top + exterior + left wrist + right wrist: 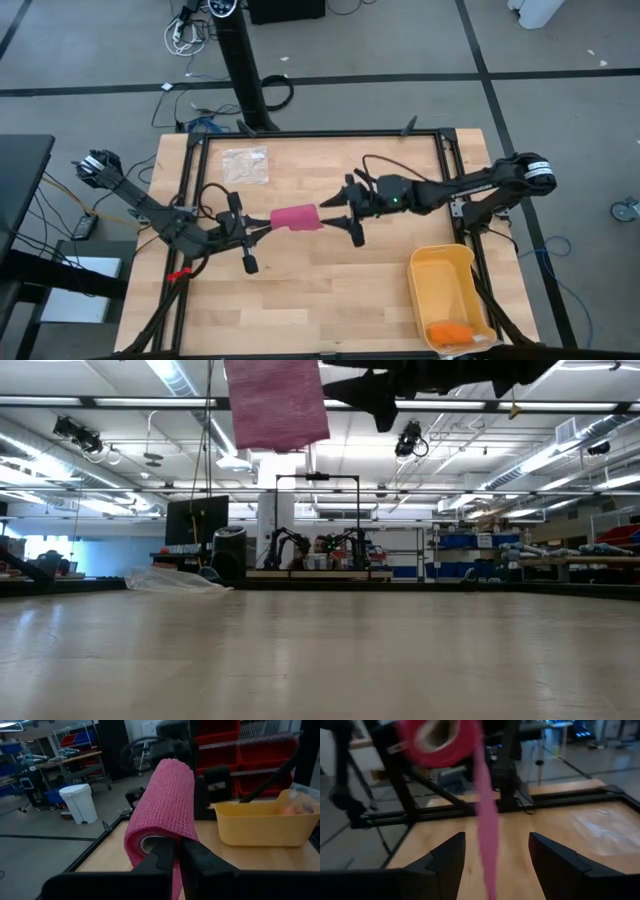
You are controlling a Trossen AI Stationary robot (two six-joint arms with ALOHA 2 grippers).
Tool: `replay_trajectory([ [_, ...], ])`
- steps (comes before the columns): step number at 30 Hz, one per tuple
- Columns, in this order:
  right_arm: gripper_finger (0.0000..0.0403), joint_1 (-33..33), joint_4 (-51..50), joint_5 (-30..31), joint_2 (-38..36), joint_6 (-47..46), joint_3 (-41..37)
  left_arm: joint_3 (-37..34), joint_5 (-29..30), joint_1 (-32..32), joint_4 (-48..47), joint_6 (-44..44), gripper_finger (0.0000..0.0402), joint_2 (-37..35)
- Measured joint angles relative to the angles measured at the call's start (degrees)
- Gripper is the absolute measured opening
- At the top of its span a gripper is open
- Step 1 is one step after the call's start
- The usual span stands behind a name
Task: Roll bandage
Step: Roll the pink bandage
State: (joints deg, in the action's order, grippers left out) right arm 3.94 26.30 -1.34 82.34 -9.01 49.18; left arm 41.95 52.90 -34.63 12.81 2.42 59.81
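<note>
The pink bandage (295, 218) is a rolled cylinder held high above the table; it shows at the top of the low view (275, 400). My left gripper (268, 224) comes from the table's left and is shut on the roll's near end (150, 840). My right gripper (345, 220) faces the roll's other end from the right, open. In the right wrist view a loose tail (487, 825) hangs from the roll (440, 740) down between the two spread fingers of my right gripper (496, 836); they do not plainly touch it. My left gripper pinches the roll's wall at the lower rim of its open end (167, 837) between its two fingers (195, 857). The fingers come level from the table's left and lie along the roll's length. The roll sticks out level beyond them, lifted clear of the table.
A yellow bin (440, 270) with a small orange object (450, 331) stands at the near right corner. A clear crinkled plastic bag (245, 165) lies at the far left of the tabletop. Black frame rails (320, 138) border the table.
</note>
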Motion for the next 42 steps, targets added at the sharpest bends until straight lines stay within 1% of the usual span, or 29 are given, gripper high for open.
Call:
replay_trajectory([
  [1, 0.0222, 0.4, 2.28, 0.03, 0.81, 0.05, -0.22, 0.0, -0.03, 0.11, 0.17, 0.02, 0.0016, 0.0],
  [6, 0.0219, 1.42, 6.34, 0.7, 4.69, 0.5, -0.45, 0.0, 0.0, 0.17, 0.56, 0.08, 0.0016, 0.0],
  [11, 0.0219, 1.59, 8.49, 5.04, 7.28, 0.58, -0.43, -0.02, 0.05, 0.17, 2.68, 1.07, 0.0016, 0.01],
  [15, 0.0199, 1.82, 10.91, 4.7, 8.61, 1.4, -0.43, -0.02, 0.05, 0.19, 4.68, 3.33, 0.0016, 0.02],
  [17, 0.0178, 2.08, 11.79, 4.7, 9.47, 1.54, -0.39, -0.02, 0.41, 0.18, 5.31, 4.3, 0.0016, 0.0],
  [19, 0.0149, 2.41, 12.2, 4.76, 10.25, 1.62, -0.41, -0.02, 0.71, 0.17, 5.91, 4.9, 0.0016, 0.01],
  [22, 0.0092, 2.48, 14.42, 4.63, 11.38, 1.7, -0.38, -0.02, 1.03, 0.18, 6.42, 5.27, 0.0016, -0.07],
  [25, 0.0026, 2.48, 14.7, 4.55, 12.3, 1.73, -0.38, -0.02, 1.26, 0.19, 7.42, 6.67, 0.0016, -0.13],
  [26, 0.0013, 2.53, 14.54, 4.52, 12.37, 1.74, -0.41, -0.02, 1.72, 0.19, 7.55, 7.26, 0.0016, -0.13],
  [29, 0.0011, 2.92, 14.7, 4.01, 12.24, 1.58, -0.38, -0.02, 4.74, 0.17, 8.04, 9.59, 0.0016, -0.13],
  [32, 0.0004, 4.0, 14.51, 2.02, 11.97, 1.52, -0.38, -0.02, 7.96, 0.19, 7.96, 11.95, 0.0016, -0.13],
  [34, 0.0004, 5.07, 14.56, 1.27, 11.83, 0.95, -0.38, -0.02, 10.32, 0.25, 6.51, 12.58, 0.0016, -0.13],
  [39, 0.0002, 7.86, 14.48, -0.13, 11.79, -1.75, -0.38, -0.11, 19.26, 1.0, -0.41, 11.0, 0.0016, -0.09],
  [42, 0.0002, 9.29, 15.08, -0.4, 11.79, -3.45, -0.35, -0.11, 20.9, 1.43, -3.04, 9.26, 0.0016, 0.02],
])
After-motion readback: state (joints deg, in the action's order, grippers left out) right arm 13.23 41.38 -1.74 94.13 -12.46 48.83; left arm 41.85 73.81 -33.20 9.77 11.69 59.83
